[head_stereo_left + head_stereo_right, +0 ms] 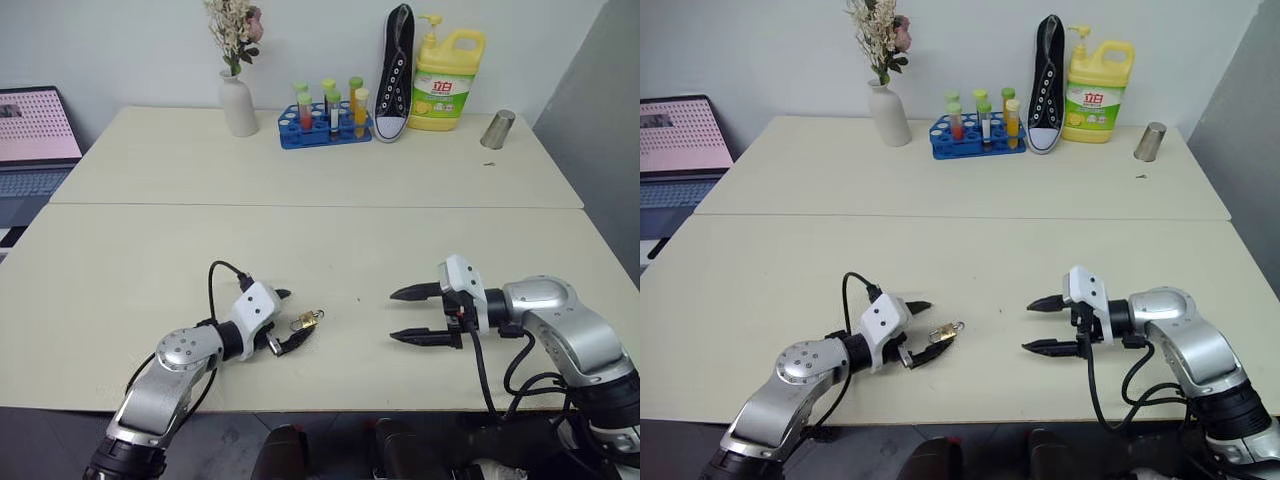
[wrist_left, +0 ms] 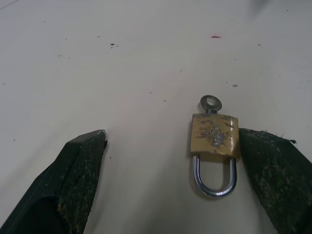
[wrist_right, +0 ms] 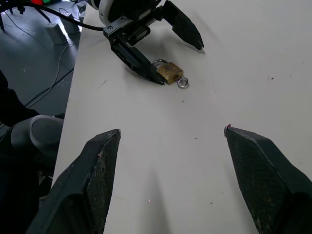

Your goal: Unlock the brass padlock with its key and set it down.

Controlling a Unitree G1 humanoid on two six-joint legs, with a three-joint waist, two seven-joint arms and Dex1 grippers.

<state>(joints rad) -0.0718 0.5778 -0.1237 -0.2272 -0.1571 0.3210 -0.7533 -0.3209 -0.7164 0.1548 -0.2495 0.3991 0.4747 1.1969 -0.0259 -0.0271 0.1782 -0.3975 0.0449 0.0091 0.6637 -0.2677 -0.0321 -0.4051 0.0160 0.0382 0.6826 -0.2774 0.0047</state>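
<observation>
The brass padlock (image 2: 213, 136) lies flat on the cream table (image 1: 330, 240) near its front edge. Its silvery shackle points toward my left wrist, and its key (image 2: 210, 103) sticks out of the far end. My left gripper (image 1: 292, 318) is open around it; the padlock rests against the inner side of one finger (image 2: 273, 165), while the other finger (image 2: 78, 170) stands well apart. To the right, my right gripper (image 1: 395, 316) is open and empty, pointing left at the padlock (image 3: 169, 71) from a short distance.
Along the back of the table stand a white vase (image 1: 238, 105) with dried flowers, a blue test-tube rack (image 1: 325, 125), a black sneaker (image 1: 395, 75), a yellow detergent bottle (image 1: 447, 80) and a metal cup (image 1: 497, 130). A laptop (image 1: 35, 135) sits at the far left.
</observation>
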